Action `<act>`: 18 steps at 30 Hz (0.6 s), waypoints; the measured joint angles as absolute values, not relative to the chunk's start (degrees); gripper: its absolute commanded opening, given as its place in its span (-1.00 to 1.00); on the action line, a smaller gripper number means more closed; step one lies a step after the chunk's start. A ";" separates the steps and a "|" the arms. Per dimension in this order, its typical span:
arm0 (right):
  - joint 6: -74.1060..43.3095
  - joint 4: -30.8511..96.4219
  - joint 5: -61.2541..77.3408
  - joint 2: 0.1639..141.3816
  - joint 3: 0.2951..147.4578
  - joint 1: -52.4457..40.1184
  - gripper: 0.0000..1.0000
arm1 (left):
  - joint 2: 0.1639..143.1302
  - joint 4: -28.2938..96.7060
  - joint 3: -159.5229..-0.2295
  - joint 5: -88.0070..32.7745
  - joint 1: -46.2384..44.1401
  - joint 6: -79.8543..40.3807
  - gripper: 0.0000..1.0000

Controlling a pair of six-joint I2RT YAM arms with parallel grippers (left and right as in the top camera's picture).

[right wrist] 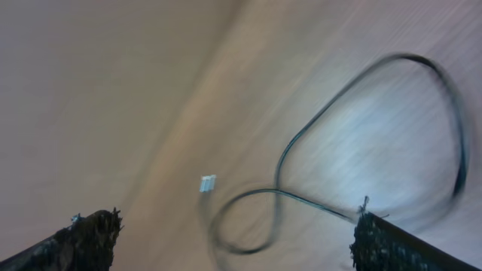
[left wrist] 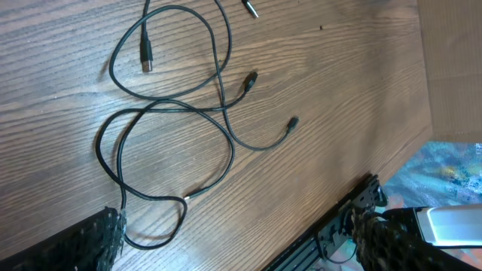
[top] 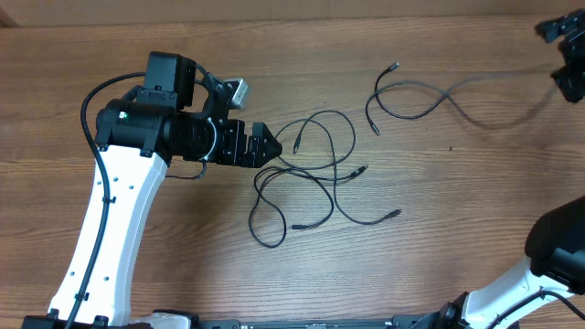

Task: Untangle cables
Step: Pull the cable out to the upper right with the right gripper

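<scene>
The cables lie on the table (top: pixel 457 228) in two groups. A knot of overlapping loops (left wrist: pixel 223 108) sits near the middle, and one separate cable (top: pixel 411 116) lies well apart from it, toward the far right. The separate cable is still being handled, and the knot remains too.

The left end effector (top: pixel 271 146) is just beside the knot's left edge, fingers apart and holding nothing. The right end effector (right wrist: pixel 235 226) is seen over the separate cable with its fingers spread wide and nothing between them, though that view is blurred.

For the next pull, a single strand is best taken close to a free plug end (left wrist: pixel 292 122), where no other cord crosses it. It should then be drawn outward, low and slowly, so that the loops are slid open rather than tightened.
</scene>
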State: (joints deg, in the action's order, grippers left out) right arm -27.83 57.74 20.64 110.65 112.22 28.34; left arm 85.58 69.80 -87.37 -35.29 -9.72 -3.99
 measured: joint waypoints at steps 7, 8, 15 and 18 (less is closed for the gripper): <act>-21.32 61.82 4.49 112.38 112.27 25.89 1.00 | 85.58 70.06 -87.37 -35.29 -9.72 -4.14 1.00; -20.91 62.92 3.01 113.14 112.29 25.67 0.99 | 85.58 70.06 -87.37 -35.29 -9.72 -4.14 1.00; -19.84 67.02 8.43 119.15 112.31 25.36 0.89 | 85.58 70.06 -87.37 -35.29 -9.72 -4.14 1.00; -19.86 65.41 14.41 120.25 111.50 24.84 0.73 | 85.58 70.06 -87.37 -35.29 -9.72 -4.14 1.00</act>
State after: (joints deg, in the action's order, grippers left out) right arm -19.86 65.41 14.41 120.25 111.50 24.84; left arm 85.58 70.06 -87.37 -35.29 -9.72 -4.14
